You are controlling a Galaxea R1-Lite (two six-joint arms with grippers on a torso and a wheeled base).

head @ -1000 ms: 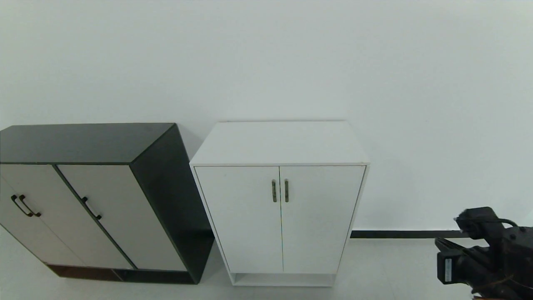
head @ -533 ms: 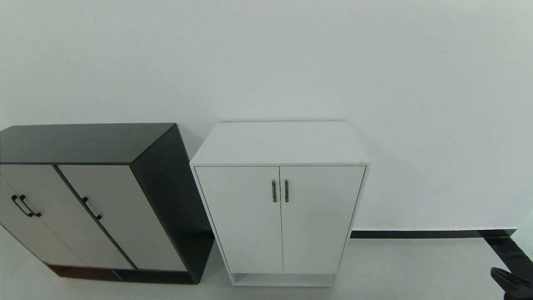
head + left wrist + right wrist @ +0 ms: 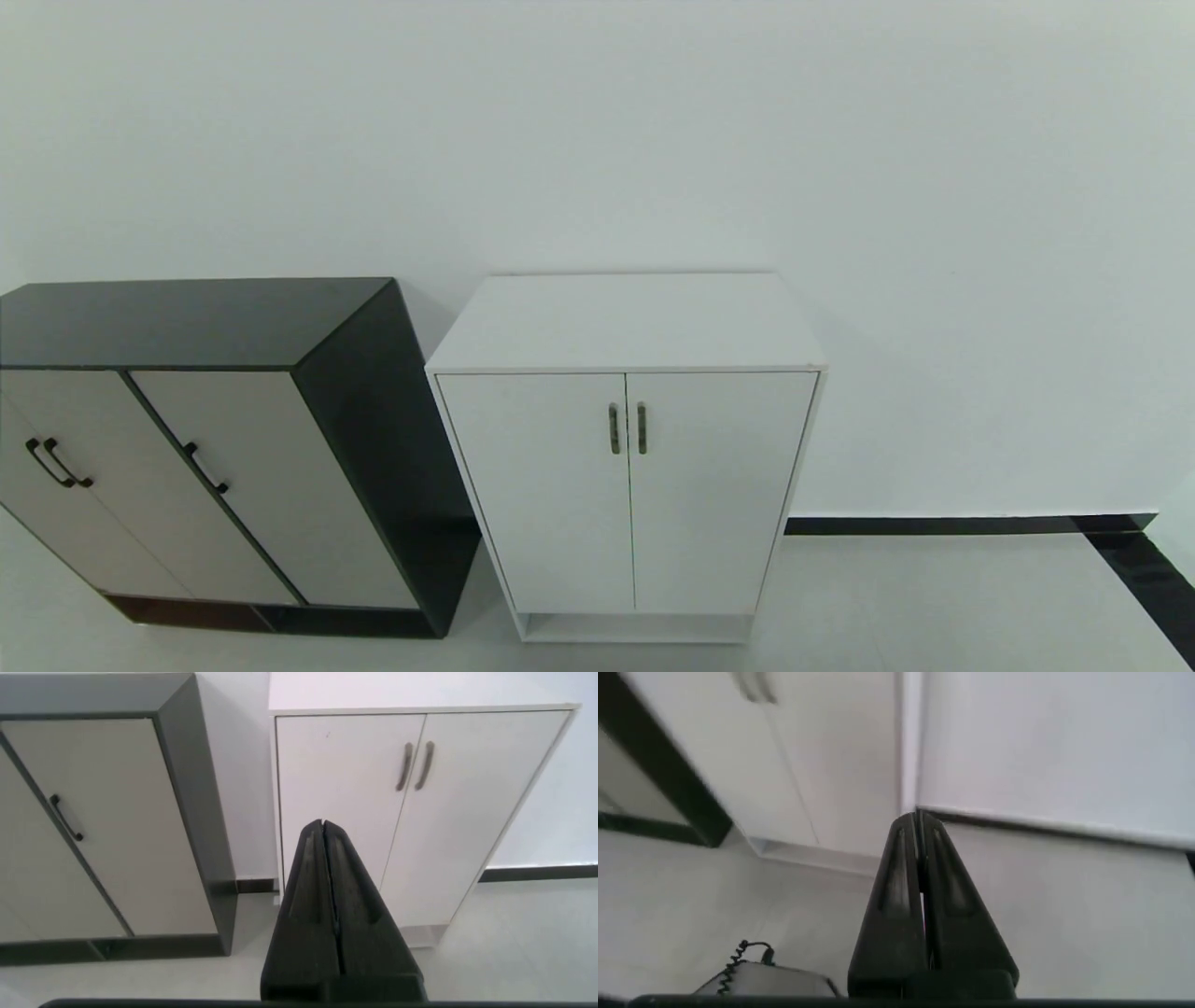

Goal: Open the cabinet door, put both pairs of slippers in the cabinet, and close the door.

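Observation:
The white cabinet (image 3: 627,448) stands against the wall with both doors closed and two vertical handles (image 3: 627,427) side by side at the middle seam. In the left wrist view the same white cabinet (image 3: 411,803) lies ahead of my left gripper (image 3: 323,826), which is shut with its fingers pressed together and nothing between them. My right gripper (image 3: 918,817) is shut too and empty, high above the floor, with the cabinet's lower corner (image 3: 831,775) ahead of it.
A dark cabinet (image 3: 215,439) with pale doors and black handles stands just left of the white one. A black baseboard (image 3: 943,525) runs along the wall at right. Grey floor lies open in front. A coiled cable on a grey part (image 3: 761,971) shows in the right wrist view.
My right arm, seen at the lower right of the head view a second ago, has moved out of that view. The cabinets have not moved.

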